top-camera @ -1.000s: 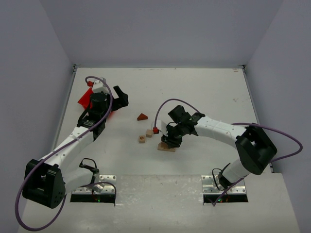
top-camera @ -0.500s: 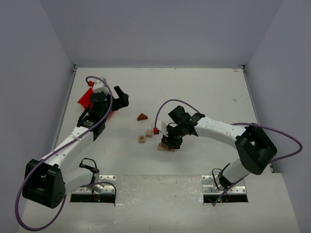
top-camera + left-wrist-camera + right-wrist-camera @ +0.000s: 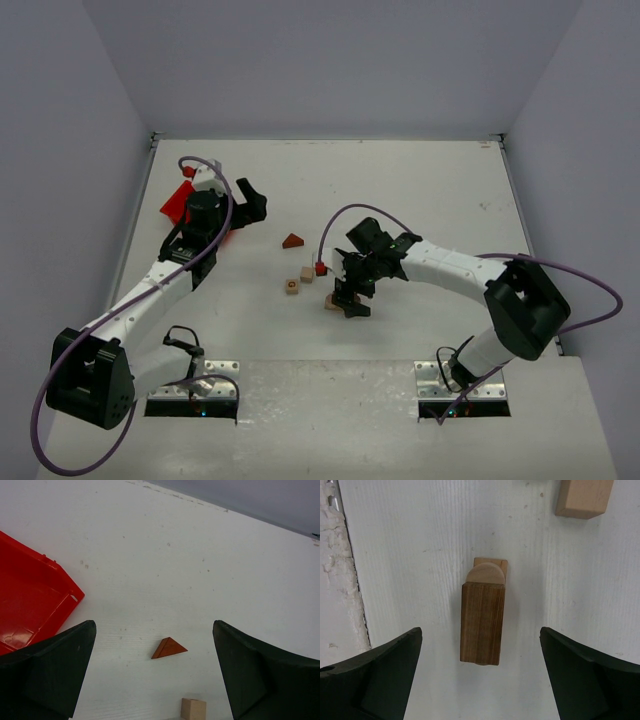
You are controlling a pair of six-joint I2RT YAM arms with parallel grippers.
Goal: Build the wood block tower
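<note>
The right gripper (image 3: 481, 680) holds its jaws wide astride the brown block (image 3: 481, 622); a skewed lift could topple it. The left gripper (image 3: 152, 680), well left of it, gapes too.

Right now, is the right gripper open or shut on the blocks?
Open. The right gripper has its fingers spread wide, with table showing between each and the dark brown block; neither touches it.

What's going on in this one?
A two-arm robot is building a block tower. The right gripper stands open, a finger on either side of it without touching: a dark brown block with a pale half-round piece at its far end. The left gripper, open and empty, hovers beside the red bin, with the triangular roof piece loose on the table ahead.
</note>
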